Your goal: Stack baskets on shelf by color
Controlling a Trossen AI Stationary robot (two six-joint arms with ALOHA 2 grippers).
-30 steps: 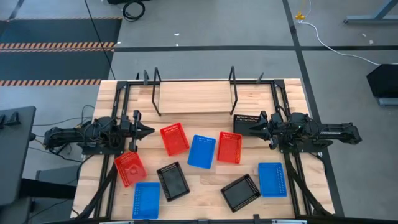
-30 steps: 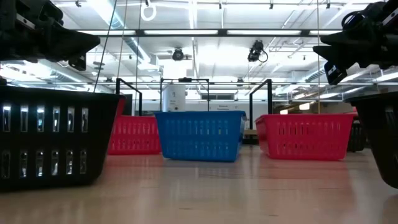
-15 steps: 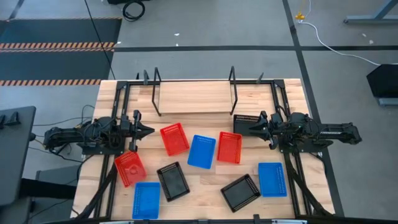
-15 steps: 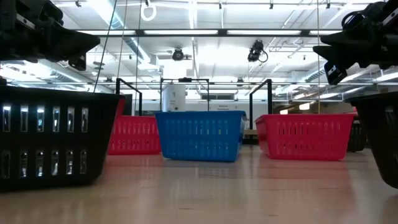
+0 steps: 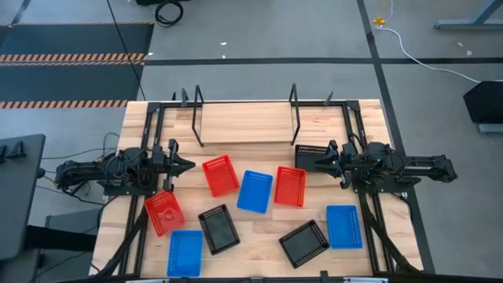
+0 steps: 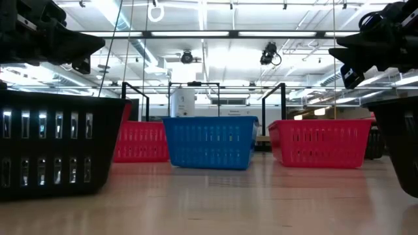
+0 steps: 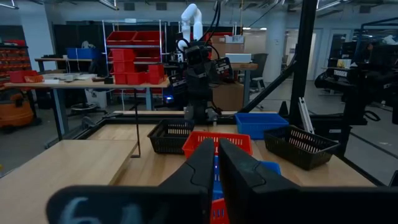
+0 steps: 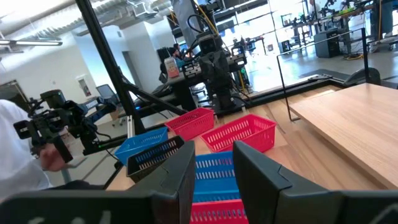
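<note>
Nine baskets lie on the slatted table. The red ones (image 5: 221,174) (image 5: 290,185) (image 5: 164,212), the blue ones (image 5: 255,191) (image 5: 185,252) (image 5: 343,226) and two black ones (image 5: 218,229) (image 5: 303,242) rest flat on their bottoms. The third black basket (image 5: 309,154) sits under my right gripper's fingers. The shelf (image 5: 245,124) stands at the far edge, its board bare between the wire uprights. My left gripper (image 5: 187,165) (image 7: 216,163) hovers shut at the table's left, pointing right. My right gripper (image 5: 316,163) (image 8: 214,163) hovers with a small gap between its fingers, pointing left.
Dark frame rails (image 5: 149,134) (image 5: 357,130) run along both table sides under the arms. Bare wood shows along the near middle (image 5: 255,236) and in front of the shelf (image 5: 247,153). A person in white (image 8: 15,155) stands beyond the table in the right wrist view.
</note>
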